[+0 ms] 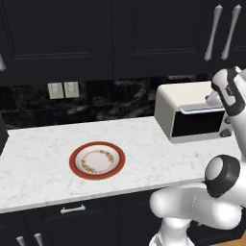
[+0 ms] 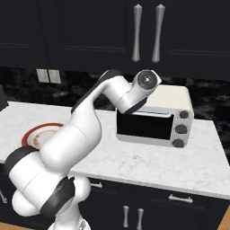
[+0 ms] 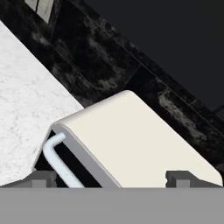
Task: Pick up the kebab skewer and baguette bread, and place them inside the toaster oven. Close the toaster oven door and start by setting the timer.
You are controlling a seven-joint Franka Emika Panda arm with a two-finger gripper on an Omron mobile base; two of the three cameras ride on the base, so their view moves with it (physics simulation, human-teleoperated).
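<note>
My gripper (image 3: 111, 177) hangs over the oven (image 3: 131, 135) with its tips spread wide, holding nothing. Just below the tips sits the door's handle (image 3: 56, 153), one silver bar, stiff and smooth, probably slick; I'd pinch it mid-bar, squarely. The door (image 2: 143, 126) looks shut: hinged, rigid glass, light to swing I'd guess. I count one oven, three knobs (image 2: 181, 129) down its right side. Farther along the counter (image 1: 43, 144), one plate (image 1: 97, 160), bare; I see no skewer or bread on it.
</note>
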